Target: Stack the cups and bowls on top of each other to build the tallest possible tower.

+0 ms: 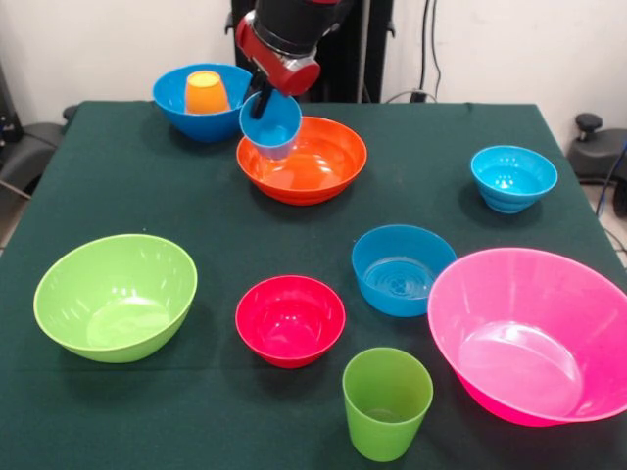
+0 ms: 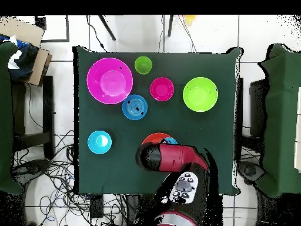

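Light blue glossy plastic tumbler [image 1: 271,124], tilted, is clamped at its rim by the gripper [image 1: 263,102] above the wide orange plastic bowl [image 1: 313,171], upper centre of frame.

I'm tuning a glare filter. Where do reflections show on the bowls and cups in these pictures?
Front view: pale sheen patches sit inside the pink bowl, lime bowl and orange bowl; the green cup shows only faint sheen, and the tablecloth stays matte. Overhead view: a white spot marks the turquoise bowl; the arm hides most of the orange bowl.
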### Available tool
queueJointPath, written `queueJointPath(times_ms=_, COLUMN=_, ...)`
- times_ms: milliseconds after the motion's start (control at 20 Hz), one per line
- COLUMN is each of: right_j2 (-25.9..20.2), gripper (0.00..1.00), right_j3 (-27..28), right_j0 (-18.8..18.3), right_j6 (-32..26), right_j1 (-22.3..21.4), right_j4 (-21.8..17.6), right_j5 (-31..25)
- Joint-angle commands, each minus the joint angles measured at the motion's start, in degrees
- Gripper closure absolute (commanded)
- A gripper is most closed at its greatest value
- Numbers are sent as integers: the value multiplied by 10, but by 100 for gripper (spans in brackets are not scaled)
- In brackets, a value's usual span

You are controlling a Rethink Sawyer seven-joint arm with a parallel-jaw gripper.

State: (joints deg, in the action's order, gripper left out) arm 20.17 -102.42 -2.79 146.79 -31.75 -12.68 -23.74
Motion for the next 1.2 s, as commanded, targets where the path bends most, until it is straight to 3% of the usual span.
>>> queueJointPath(times_ms=50, right_j2=-57, gripper=100, right_j3=55, right_j0=21, right_j6=57, right_j1=21, right_j4=53, right_j5=-69)
queueJointPath(times_ms=550, right_j2=-59, gripper=100, right_j3=46, right_j0=35, right_j6=62, right_j1=17, right_j4=97, right_j5=-84)
queueJointPath(times_ms=1200, right_j2=-39, gripper=100, right_j3=38, right_j0=48, right_j6=56, right_j1=34, right_j4=92, right_j5=-44)
